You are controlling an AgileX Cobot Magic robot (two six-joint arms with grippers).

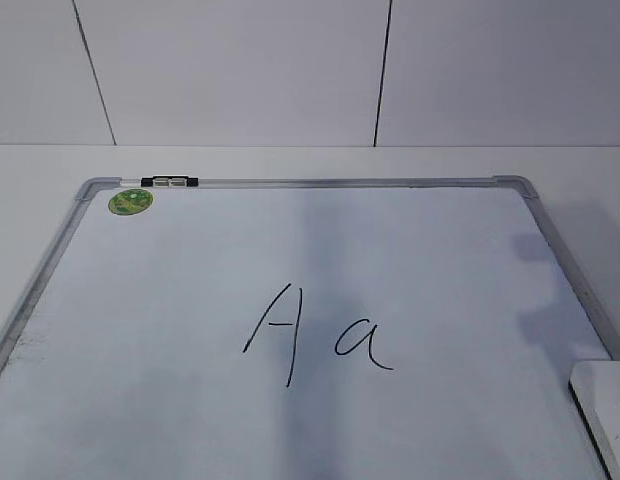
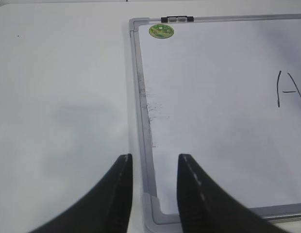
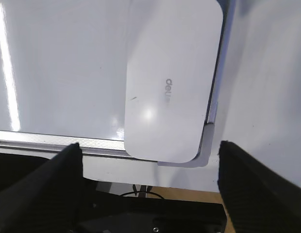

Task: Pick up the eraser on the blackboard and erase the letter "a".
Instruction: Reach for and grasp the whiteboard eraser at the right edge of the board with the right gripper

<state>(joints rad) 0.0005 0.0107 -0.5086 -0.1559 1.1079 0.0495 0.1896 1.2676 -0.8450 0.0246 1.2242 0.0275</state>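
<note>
The blackboard (image 1: 340, 250) is a white board with a silver-grey frame, lying flat on the table. The letter "a" (image 1: 362, 343) is written in black right of a capital "A" (image 1: 275, 330). The eraser (image 1: 598, 385), a flat white block, lies on the board's near right corner. In the right wrist view the eraser (image 3: 172, 77) lies just ahead of my right gripper (image 3: 150, 155), which is wide open and empty. My left gripper (image 2: 154, 167) is open and empty above the board's near left corner (image 2: 158, 221). Neither gripper shows clearly in the exterior view.
A round green sticker (image 1: 131, 202) and a black clip (image 1: 170, 182) sit at the board's far left edge. White table (image 2: 58, 97) lies left of the board. A tiled wall (image 1: 240, 70) stands behind. The table's front edge and a cable (image 3: 141, 191) show below the eraser.
</note>
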